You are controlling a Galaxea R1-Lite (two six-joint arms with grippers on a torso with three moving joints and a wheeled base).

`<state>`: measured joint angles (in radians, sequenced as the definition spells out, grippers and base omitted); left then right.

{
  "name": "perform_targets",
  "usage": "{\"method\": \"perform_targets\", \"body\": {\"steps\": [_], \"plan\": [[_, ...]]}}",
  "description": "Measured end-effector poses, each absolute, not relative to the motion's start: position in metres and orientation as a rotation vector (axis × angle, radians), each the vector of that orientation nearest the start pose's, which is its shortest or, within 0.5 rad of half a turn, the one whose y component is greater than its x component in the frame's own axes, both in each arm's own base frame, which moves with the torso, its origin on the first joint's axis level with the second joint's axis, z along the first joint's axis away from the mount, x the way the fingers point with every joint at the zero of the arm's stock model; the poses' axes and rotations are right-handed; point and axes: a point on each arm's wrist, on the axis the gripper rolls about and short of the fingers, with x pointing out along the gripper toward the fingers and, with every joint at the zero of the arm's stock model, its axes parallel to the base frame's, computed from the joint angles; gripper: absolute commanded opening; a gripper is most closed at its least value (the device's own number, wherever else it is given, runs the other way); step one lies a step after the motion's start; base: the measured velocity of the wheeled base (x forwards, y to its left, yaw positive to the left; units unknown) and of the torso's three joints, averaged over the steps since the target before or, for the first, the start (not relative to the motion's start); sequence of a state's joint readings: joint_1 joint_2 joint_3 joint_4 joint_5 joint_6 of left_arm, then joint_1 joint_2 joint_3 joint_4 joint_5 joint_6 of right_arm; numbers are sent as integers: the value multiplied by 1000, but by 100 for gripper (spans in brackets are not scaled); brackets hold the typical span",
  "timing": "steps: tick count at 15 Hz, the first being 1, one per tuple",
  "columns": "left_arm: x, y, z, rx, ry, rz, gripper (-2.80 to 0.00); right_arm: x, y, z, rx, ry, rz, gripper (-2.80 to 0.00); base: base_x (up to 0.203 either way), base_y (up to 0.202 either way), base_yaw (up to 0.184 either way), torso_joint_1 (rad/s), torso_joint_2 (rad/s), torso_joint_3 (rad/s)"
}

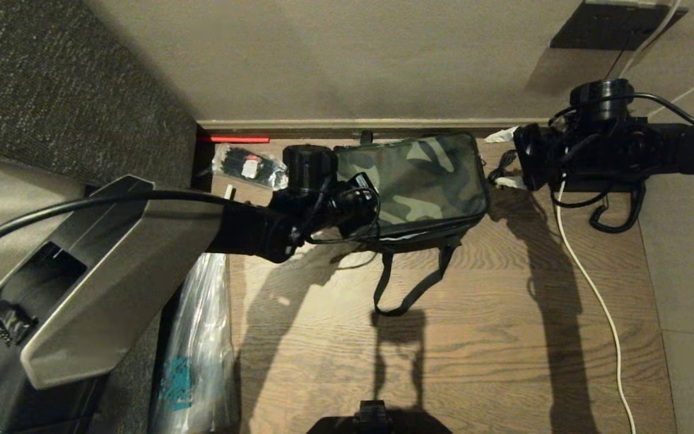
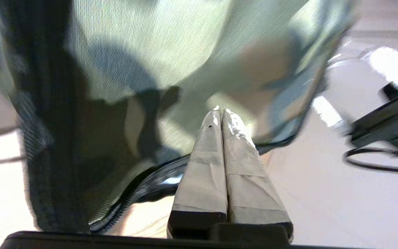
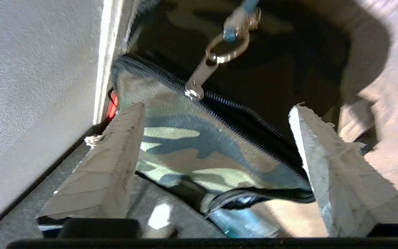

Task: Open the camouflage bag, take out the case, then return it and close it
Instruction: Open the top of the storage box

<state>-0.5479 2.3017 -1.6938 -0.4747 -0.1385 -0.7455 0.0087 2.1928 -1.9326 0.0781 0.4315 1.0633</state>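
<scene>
A: Where does the boxy green-camouflage fabric bag [image 1: 413, 181] sit?

B: At the far edge of the brown wood-grain surface [image 1: 473, 337], against the wall, lid down, its long axis running along that edge. Its black strap handle [image 1: 410, 283] trails toward the near edge. The case isn't visible; presumably it's inside.

A: And the arms?

B: The left gripper [image 2: 221, 116] is clenched with its taped fingers pressed together, empty, its tips over the bag's left end. The right gripper [image 3: 216, 155] is released, fingers spread wide, at the bag's right end.

A: What does the next move turn on?

B: The metal zipper pull [image 3: 202, 74] with its light-blue loop [image 3: 237, 24]. It lies just ahead of the right gripper's spread fingers, untouched, so the right arm is nearer. The zipper's run seems to cross the bag's short right end.
</scene>
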Motion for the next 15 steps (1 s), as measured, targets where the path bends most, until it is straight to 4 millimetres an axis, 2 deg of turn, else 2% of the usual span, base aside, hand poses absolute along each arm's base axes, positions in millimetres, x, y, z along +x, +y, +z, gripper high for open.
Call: {"method": "perform_targets", "body": {"steps": [1, 4, 8, 11, 15], "plan": [[412, -256, 181, -691, 363, -612, -280, 458, 11, 238, 1100, 533, 216, -280, 0, 0, 0, 0, 0, 0], [403, -254, 198, -697, 336, -631, -280, 458, 6, 235, 1024, 529, 211, -280, 0, 0, 0, 0, 0, 0], [397, -248, 206, -698, 327, -630, -280, 458, 4, 236, 991, 522, 213, -280, 0, 0, 0, 0, 0, 0], [397, -235, 202, -690, 341, -597, -280, 459, 2, 234, 889, 492, 218, -280, 0, 0, 0, 0, 0, 0], [408, -211, 190, -683, 354, -527, -280, 468, 0, 225, 811, 453, 181, -280, 0, 0, 0, 0, 0, 0]]}}
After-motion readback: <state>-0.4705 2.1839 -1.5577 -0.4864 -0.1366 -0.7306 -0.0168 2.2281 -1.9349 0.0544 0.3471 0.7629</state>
